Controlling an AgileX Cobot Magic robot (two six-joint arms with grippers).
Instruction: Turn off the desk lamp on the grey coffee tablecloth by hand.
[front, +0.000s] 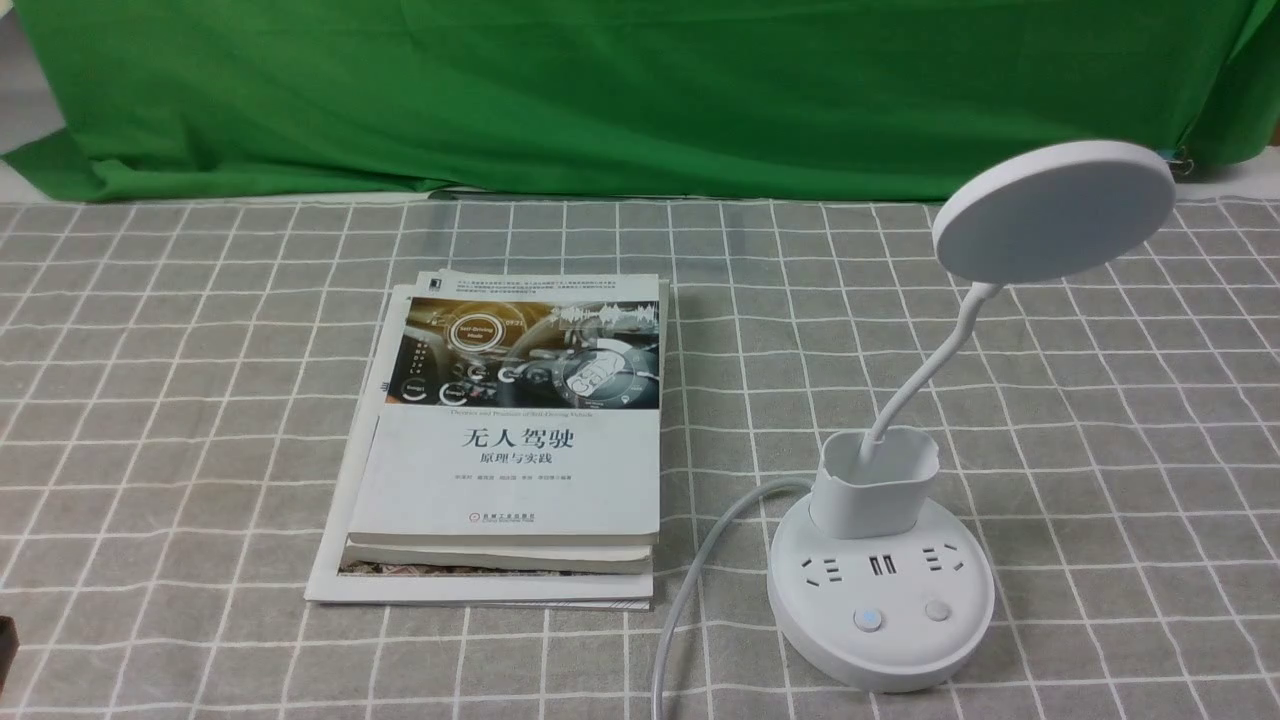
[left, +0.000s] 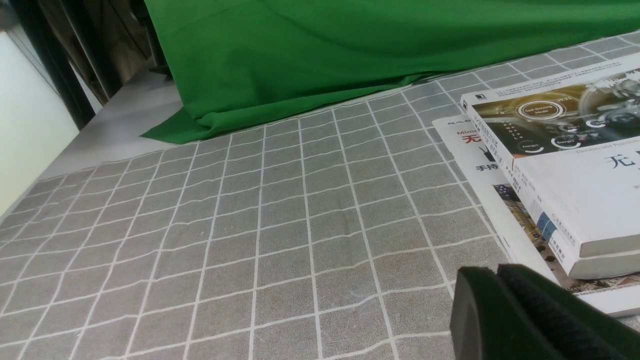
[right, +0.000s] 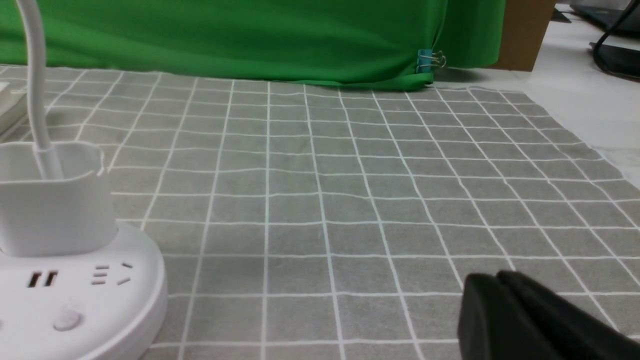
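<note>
The desk lamp (front: 885, 560) sits near and to the right on the grey coffee tablecloth (front: 200, 400), its disc head (front: 1052, 212) leaning out over the far right, the thin neck (front: 925, 375) rising from a small cup (front: 873, 482). A stack of books (front: 510, 440) lies left of it, well apart, with the cord (front: 690, 590) trailing between them toward the near edge. Two buttons face us on the base: the left button (front: 868, 619) shows a faint blue glow, the right button (front: 937, 610) is plain. The base looks broad and steady, hard smooth plastic, so a straight downward press should suit; the neck looks bendy and best avoided. The right gripper (right: 495, 290) hovers low beside the base, fingers pressed together. The left gripper (left: 495, 285) waits near the books, likewise closed up.
</note>
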